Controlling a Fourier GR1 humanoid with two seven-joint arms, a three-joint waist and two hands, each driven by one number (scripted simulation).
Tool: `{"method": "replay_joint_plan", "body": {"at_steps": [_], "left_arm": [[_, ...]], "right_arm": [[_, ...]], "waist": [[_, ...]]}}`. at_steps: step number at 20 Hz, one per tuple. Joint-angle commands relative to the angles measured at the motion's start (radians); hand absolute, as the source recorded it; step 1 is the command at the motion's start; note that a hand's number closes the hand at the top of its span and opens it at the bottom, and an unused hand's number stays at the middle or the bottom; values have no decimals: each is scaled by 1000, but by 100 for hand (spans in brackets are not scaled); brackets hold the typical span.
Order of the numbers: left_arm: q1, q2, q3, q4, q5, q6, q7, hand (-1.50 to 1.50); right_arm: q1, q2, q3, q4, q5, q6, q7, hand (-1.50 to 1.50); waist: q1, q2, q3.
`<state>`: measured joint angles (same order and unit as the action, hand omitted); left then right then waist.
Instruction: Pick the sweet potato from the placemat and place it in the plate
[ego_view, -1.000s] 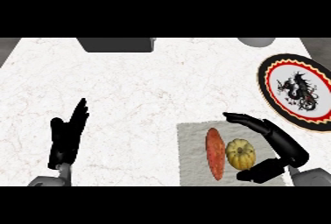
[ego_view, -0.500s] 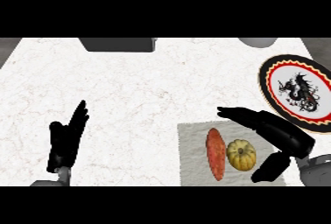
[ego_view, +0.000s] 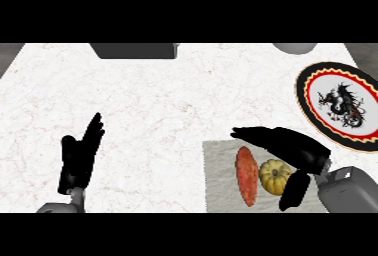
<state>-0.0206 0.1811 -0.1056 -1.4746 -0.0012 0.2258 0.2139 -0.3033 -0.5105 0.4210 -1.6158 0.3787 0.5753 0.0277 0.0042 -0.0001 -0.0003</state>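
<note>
The sweet potato (ego_view: 246, 175) is lying lengthwise on the grey placemat (ego_view: 221, 172), just beside a small yellow squash (ego_view: 272, 176). The right hand (ego_view: 289, 150) is being held over both, fingers together and holding nothing. The left hand (ego_view: 80, 155) is resting open, fingers up, at lower left. The plate (ego_view: 339, 111), at upper right, is bearing a dragon figure; no writing is being shown.
</note>
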Motion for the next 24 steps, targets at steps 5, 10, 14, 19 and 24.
{"method": "replay_joint_plan", "body": {"at_steps": [5,10,14,19,24], "left_arm": [[-43,-24,50,74,-14,-24,-16,0],[-2,-4,78,33,5,-84,-28,0],[-13,-31,59,9,-49,-54,27,0],[-48,-52,69,10,-63,-51,35,0],[4,-76,61,-3,-84,-63,-14,0]], "right_arm": [[-8,18,-74,101,103,92,-116,-150],[8,152,-28,46,176,105,-20,-150],[91,142,-45,58,248,74,-111,-150],[17,197,-50,208,337,48,-169,-150],[-2,236,-104,220,365,87,-183,-150]], "waist": [[-3,1,0],[-2,0,0],[-5,0,0],[-1,1,0],[-1,0,0]]}}
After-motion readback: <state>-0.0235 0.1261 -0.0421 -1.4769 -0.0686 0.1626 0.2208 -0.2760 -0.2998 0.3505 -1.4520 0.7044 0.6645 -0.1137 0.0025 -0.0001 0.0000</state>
